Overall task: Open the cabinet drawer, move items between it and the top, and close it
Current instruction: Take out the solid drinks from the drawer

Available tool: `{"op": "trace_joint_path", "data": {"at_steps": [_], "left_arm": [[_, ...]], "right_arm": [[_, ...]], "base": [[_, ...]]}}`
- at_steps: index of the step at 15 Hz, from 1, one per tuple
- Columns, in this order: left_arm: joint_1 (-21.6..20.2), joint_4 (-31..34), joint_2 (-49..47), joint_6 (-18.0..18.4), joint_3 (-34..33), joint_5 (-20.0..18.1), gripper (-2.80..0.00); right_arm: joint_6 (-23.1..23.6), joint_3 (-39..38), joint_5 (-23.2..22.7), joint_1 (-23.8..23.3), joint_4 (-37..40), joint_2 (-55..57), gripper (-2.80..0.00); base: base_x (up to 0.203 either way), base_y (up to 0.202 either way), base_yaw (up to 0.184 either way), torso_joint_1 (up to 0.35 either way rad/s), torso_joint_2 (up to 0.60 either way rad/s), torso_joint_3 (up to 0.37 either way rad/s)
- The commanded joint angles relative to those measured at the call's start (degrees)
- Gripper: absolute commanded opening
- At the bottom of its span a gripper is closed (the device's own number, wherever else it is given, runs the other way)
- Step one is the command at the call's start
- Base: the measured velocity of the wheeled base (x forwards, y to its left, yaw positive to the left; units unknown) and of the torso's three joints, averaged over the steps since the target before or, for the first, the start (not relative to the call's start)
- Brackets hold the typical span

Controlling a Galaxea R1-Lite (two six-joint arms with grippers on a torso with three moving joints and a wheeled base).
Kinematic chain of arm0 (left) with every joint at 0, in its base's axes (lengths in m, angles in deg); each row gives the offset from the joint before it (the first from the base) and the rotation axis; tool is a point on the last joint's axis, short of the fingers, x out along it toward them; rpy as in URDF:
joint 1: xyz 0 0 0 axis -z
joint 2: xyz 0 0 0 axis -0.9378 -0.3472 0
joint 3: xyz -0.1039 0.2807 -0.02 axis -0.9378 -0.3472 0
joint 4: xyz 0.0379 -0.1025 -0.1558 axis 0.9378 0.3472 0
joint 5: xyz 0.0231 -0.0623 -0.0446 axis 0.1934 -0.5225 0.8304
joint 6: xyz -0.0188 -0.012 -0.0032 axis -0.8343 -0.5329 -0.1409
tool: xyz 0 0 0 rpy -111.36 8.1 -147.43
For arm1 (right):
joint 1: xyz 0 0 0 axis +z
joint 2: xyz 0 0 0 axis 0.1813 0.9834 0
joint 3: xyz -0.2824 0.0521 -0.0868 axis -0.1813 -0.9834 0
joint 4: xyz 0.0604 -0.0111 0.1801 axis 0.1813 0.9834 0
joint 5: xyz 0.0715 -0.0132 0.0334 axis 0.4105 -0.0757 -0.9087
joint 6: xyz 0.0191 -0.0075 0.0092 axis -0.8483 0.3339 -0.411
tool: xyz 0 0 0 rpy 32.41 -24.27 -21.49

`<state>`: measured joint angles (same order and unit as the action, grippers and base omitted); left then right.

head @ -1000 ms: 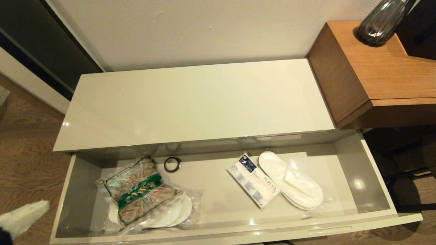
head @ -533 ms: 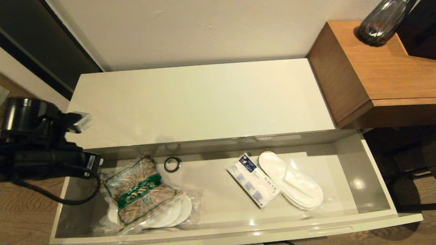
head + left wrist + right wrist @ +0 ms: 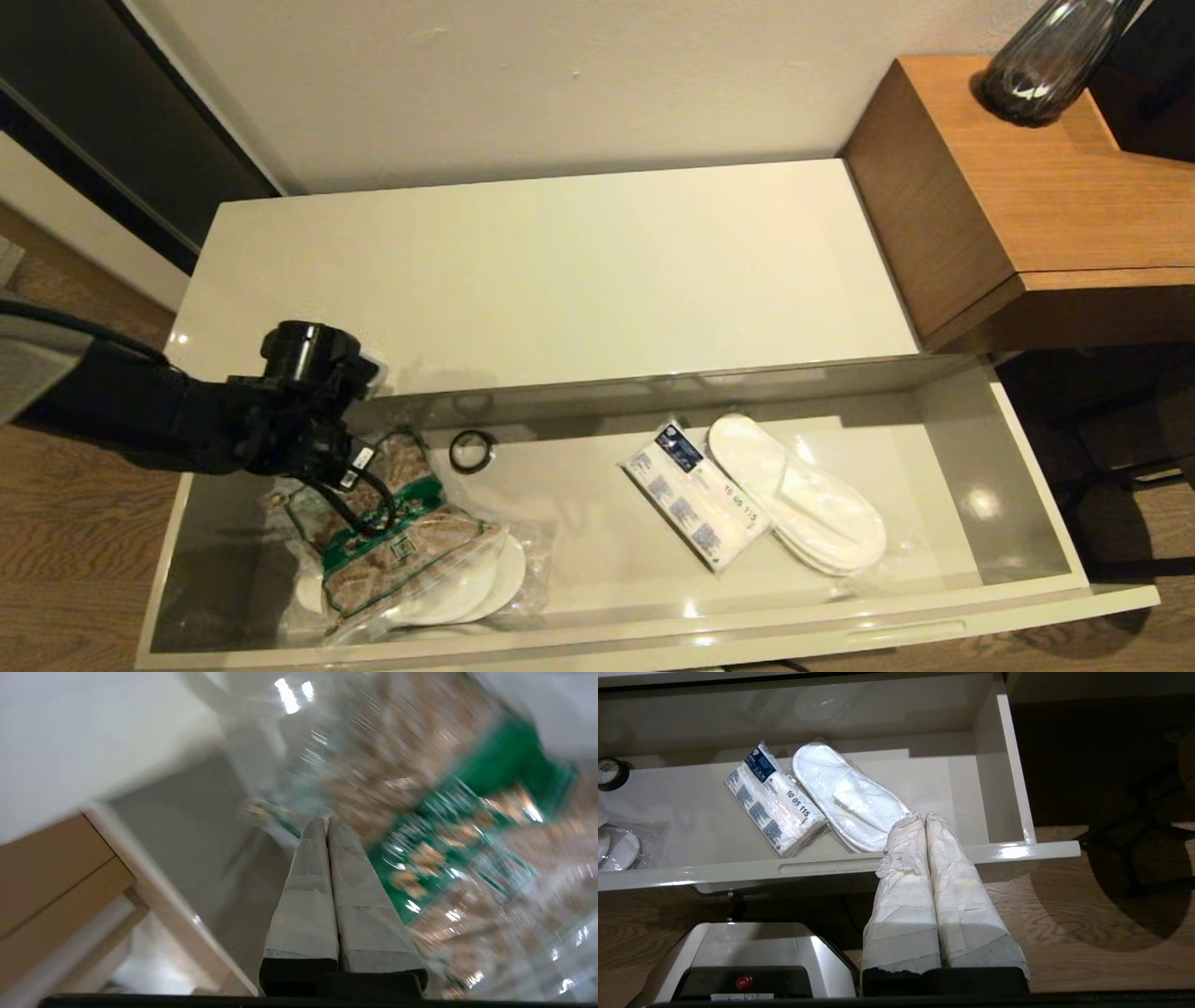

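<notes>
Reaching in from the left side of the head view, the left arm hangs over the back-left corner of the open cabinet drawer (image 3: pixel 597 616), its body hiding the left claw (image 3: pixel 327 823) there; only the left wrist view shows that claw, fingers pressed together with nothing between them, tips just above the crinkly clear bag (image 3: pixel 392 523) with its green band and brown contents. The right claw (image 3: pixel 923 817), outside the head view, shows only in the right wrist view: fingers narrowed tight together and empty, held outside the drawer's front edge, near its right end. Inside the drawer, the bag lies at the left on top of a pair of plastic-wrapped white slippers (image 3: pixel 467 583), a small black ring (image 3: pixel 471 451) sits near the back wall, and toward the right the white packet with a dark blue label (image 3: pixel 695 495) lies touching a second pair of wrapped slippers (image 3: pixel 794 495). Bare drawer floor lies between the two groups and near the right wall. Behind the drawer is the cream top (image 3: pixel 541 271), and the brown wooden counter (image 3: pixel 1055 187) carries a dark glass vase (image 3: pixel 1046 61).
</notes>
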<state>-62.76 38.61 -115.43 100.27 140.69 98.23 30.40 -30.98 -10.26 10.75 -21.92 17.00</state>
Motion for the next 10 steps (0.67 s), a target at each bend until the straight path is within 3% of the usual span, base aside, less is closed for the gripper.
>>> {"op": "trace_joint_path", "data": {"at_steps": [1,4,7,9,10], "left_arm": [[1.1,1.3,-1.5,0.1,0.0,0.3,-2.8],[1.2,1.8,-1.1,-0.7,-1.3,1.3,-2.8],[1.3,1.3,0.5,-3.3,-7.0,3.8,-2.8],[4.5,0.4,0.8,-5.8,-8.0,5.5,-2.8],[7.3,0.4,0.1,-9.4,-8.1,5.8,-2.8]], "right_arm": [[0.1,-0.1,0.0,0.0,0.0,0.1,-2.8],[0.1,-0.1,0.0,0.0,0.0,0.1,-2.8],[0.1,-0.1,0.0,0.0,0.0,0.1,-2.8],[0.1,-0.1,0.0,0.0,0.0,0.1,-2.8],[0.1,-0.1,-0.1,0.0,0.0,0.1,-2.8]], "base": [[0.0,0.0,0.0,0.0,0.0,0.0],[0.0,0.0,0.0,0.0,0.0,0.0],[0.0,0.0,0.0,0.0,0.0,0.0],[0.0,0.0,0.0,0.0,0.0,0.0],[0.0,0.0,0.0,0.0,0.0,0.0]]}}
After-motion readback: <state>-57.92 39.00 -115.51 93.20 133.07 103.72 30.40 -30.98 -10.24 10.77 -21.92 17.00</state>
